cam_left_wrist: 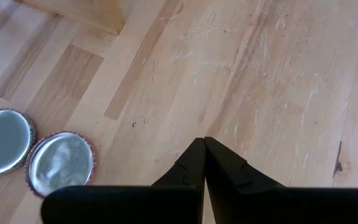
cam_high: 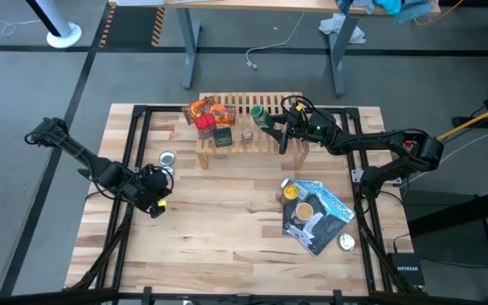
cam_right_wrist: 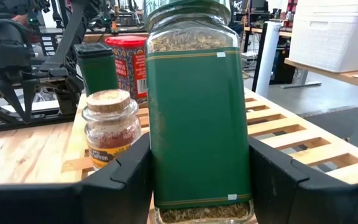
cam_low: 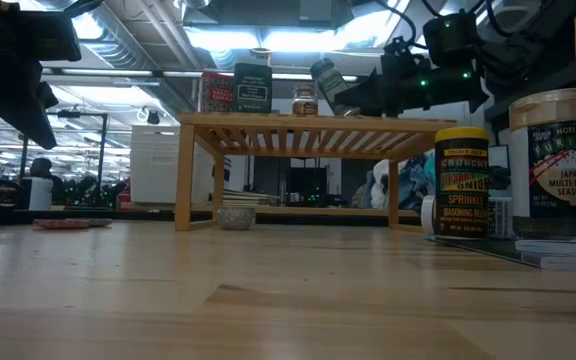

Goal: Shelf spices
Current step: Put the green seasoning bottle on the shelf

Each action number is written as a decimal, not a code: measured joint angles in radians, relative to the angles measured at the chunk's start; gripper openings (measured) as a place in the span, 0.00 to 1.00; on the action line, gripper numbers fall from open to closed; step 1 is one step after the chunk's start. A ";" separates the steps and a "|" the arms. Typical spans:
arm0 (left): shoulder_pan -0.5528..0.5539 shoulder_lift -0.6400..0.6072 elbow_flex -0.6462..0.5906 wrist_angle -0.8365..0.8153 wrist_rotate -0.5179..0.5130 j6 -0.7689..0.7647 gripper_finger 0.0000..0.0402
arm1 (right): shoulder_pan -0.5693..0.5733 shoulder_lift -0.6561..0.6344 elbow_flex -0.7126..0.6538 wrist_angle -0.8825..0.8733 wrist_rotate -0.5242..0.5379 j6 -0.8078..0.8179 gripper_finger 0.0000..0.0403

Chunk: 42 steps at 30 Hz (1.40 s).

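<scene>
Right claw [cam_right_wrist: 197, 168] around green-labelled jar [cam_right_wrist: 197, 118]

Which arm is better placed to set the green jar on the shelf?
The right. Its gripper already clamps the green jar over the shelf. The left gripper sits shut and empty on the table's left side, by the silver discs.

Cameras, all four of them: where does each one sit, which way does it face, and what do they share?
High: overhead, looking down; both arms, shelf.
Low: table height, level; right gripper above shelf.
Left wrist: looks down at tabletop; left gripper shut, two silver discs.
Right wrist: looks along shelf; fingers clamp green-label jar.
Shared: high, low and right wrist show that jar.
</scene>
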 joint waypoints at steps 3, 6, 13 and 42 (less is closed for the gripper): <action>0.000 0.000 0.000 0.000 0.000 0.000 0.00 | 0.000 0.000 0.000 0.002 0.000 0.013 0.51; 0.000 0.000 0.000 0.000 0.000 0.000 0.00 | 0.000 0.000 0.000 0.002 -0.002 0.014 0.51; 0.000 0.000 0.000 0.000 0.000 0.000 0.00 | 0.000 0.000 0.000 0.002 -0.034 0.032 0.51; 0.025 0.002 0.000 0.634 -0.397 0.196 0.00 | 0.000 0.000 0.000 0.028 -0.035 0.044 0.51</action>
